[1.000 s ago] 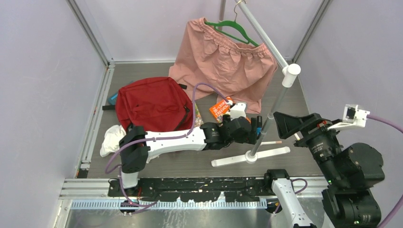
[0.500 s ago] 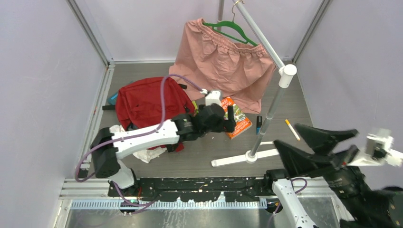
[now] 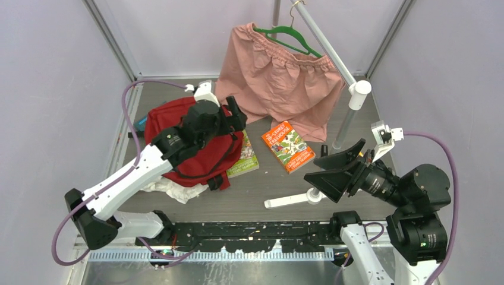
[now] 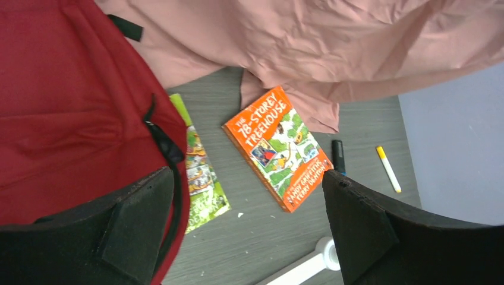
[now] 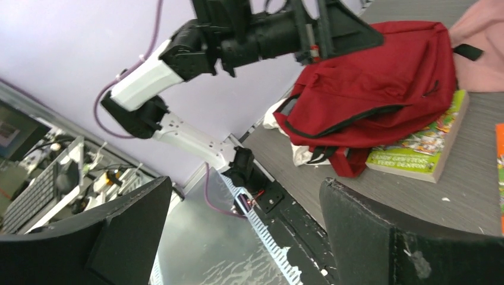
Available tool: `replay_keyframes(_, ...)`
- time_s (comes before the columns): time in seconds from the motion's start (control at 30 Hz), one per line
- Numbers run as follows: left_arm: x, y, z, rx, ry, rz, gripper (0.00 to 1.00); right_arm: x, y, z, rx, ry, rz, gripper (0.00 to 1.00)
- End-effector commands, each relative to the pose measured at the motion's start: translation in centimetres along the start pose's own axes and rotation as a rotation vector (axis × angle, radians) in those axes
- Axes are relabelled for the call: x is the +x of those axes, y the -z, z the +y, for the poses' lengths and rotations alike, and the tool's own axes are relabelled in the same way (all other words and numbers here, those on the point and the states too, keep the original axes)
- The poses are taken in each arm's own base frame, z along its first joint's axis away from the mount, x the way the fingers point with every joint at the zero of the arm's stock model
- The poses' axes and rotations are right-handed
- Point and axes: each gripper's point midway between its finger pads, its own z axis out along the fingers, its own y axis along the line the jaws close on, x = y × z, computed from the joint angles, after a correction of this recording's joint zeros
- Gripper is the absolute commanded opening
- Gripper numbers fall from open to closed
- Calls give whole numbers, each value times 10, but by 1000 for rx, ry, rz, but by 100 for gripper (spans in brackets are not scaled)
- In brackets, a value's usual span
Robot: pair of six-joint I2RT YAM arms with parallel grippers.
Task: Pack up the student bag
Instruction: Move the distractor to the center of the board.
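The red student bag (image 3: pixel 214 157) lies flat at the left of the table, also in the left wrist view (image 4: pixel 59 107) and the right wrist view (image 5: pixel 368 77). A green book (image 3: pixel 245 159) lies half under the bag's right edge. An orange book (image 3: pixel 288 145) lies flat to the right of it, also in the left wrist view (image 4: pixel 276 145). My left gripper (image 3: pixel 233 116) hovers open and empty above the bag's far right corner; it also shows in its own view (image 4: pixel 248 178). My right gripper (image 3: pixel 315 169) is open and empty in the air, right of the books, pointing left (image 5: pixel 245 184).
Pink shorts (image 3: pixel 279 77) hang on a green hanger from a tilted rack pole (image 3: pixel 347 119) with a white base (image 3: pixel 297 197). A white plastic bag (image 3: pixel 172 190) lies at the red bag's near edge. A black marker (image 4: pixel 337 155) and a yellow-capped marker (image 4: pixel 387 168) lie right of the orange book.
My left arm has swung from beside the orange book back left to above the red bag. The orange book now lies flat on the table. My right arm has swung and now points left.
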Motion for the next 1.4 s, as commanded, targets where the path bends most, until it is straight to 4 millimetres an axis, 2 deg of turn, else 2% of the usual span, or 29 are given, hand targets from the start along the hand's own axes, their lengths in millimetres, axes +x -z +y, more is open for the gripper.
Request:
replay_keyframes(0.0,-12,12,19,-22,-23,-27,96,1,-4,-34,120,-44,-62,100)
replay_keyframes(0.07,-14,12,21,-18,-28,-33,95,-2,-4,-55,191,-80,-145,100)
replay_keyframes(0.13,-16,12,24,-24,-28,-38,95,-3,4,-72,273,-75,-233,100)
replay_keyframes(0.27,-14,9,25,-24,-22,-31,95,-2,13,-97,390,-70,-302,100)
replay_keyframes(0.4,-9,5,26,-29,-25,-15,95,-12,2,-95,276,-182,-400,100)
replay_keyframes(0.6,-4,3,26,-26,-31,3,95,-9,3,-112,299,-220,-455,100)
replay_keyframes(0.83,2,-6,28,-31,-30,22,95,-12,0,-119,307,-245,-469,100)
replay_keyframes(0.97,5,-9,29,-39,-33,31,95,-15,-1,-117,301,-244,-465,100)
replay_keyframes(1.07,6,-11,30,-42,-33,36,95,-15,-3,-105,253,-249,-449,100)
replay_keyframes(1.13,5,-12,30,-43,-34,40,95,-15,-1,-87,203,-230,-428,100)
replay_keyframes(1.37,-2,-7,36,-57,-65,43,95,-16,8,15,-67,-81,-254,100)
